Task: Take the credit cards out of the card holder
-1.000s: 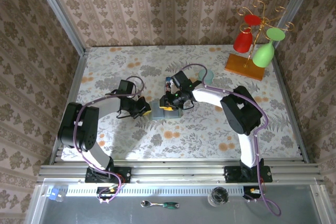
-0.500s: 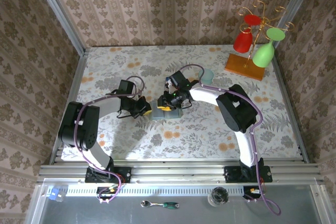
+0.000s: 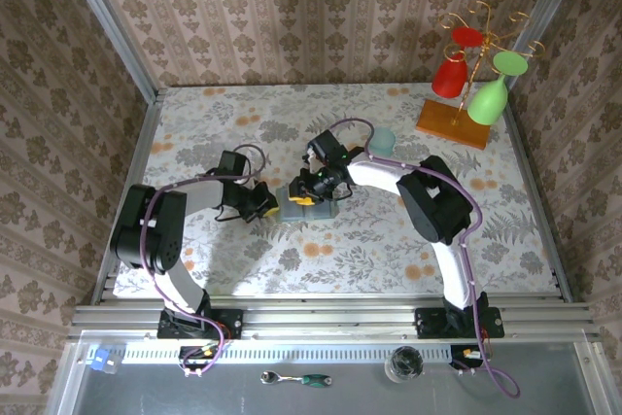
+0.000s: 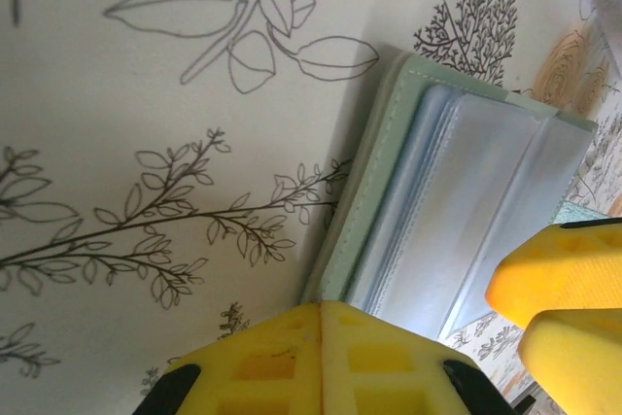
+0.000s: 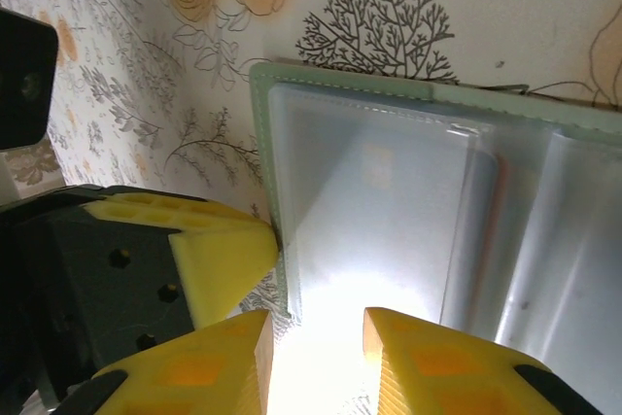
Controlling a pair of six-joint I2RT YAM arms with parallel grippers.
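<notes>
The card holder [image 5: 389, 172] lies open on the table [image 3: 389, 240] with its clear sleeves showing. The left gripper [image 4: 321, 316] is shut at its edge. The right gripper [image 5: 318, 335] hovers over it, a little open and empty.

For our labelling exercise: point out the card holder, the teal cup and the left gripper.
card holder [image 5: 369, 182]: right wrist view, clear sleeve.
teal cup [image 3: 382, 140]: top external view, its open top.
left gripper [image 4: 321, 310]: left wrist view, where its fingers meet.
</notes>
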